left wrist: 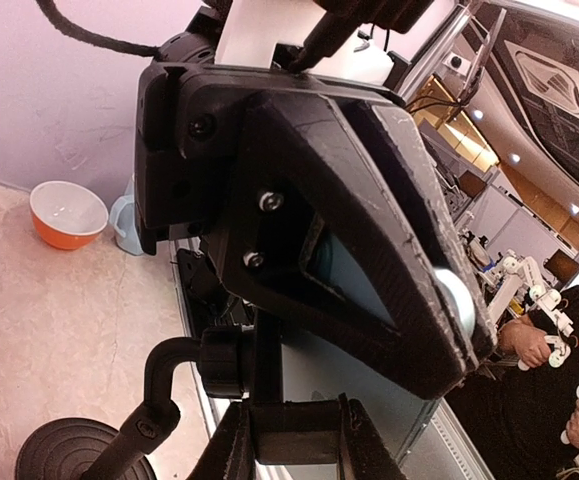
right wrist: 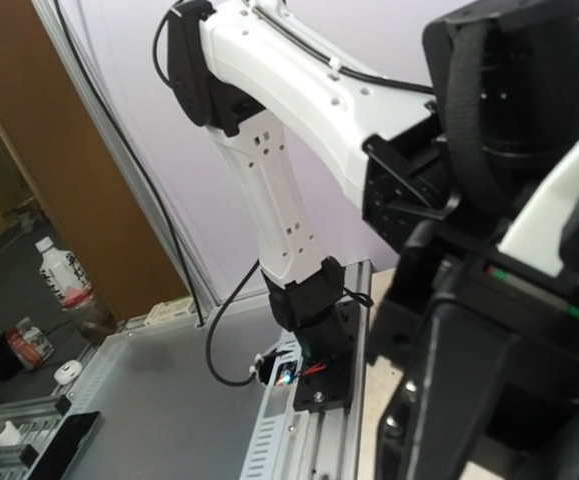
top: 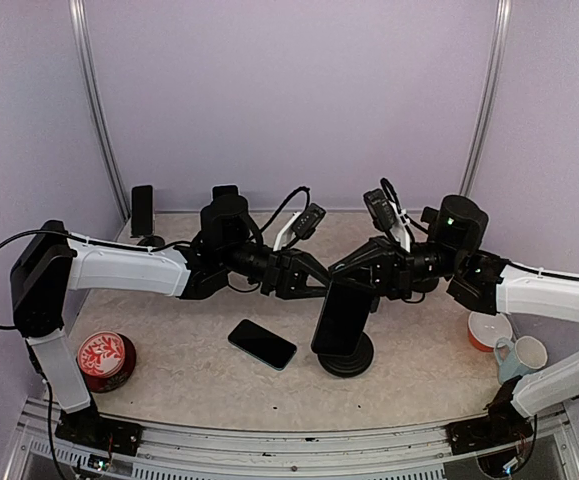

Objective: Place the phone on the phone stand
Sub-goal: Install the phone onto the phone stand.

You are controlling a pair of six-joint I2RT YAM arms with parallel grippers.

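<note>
Note phone (top: 341, 318) upright on phone stand (top: 347, 362), middle of bench (top: 189, 385) toward near edge. Note left gripper (top: 317, 285) pinching phone's upper edge, probably to steady it while settling. Note right gripper (top: 357, 272) pressed together at top corner, seemingly bracing against tipping. Cannot confirm full seating.
</note>
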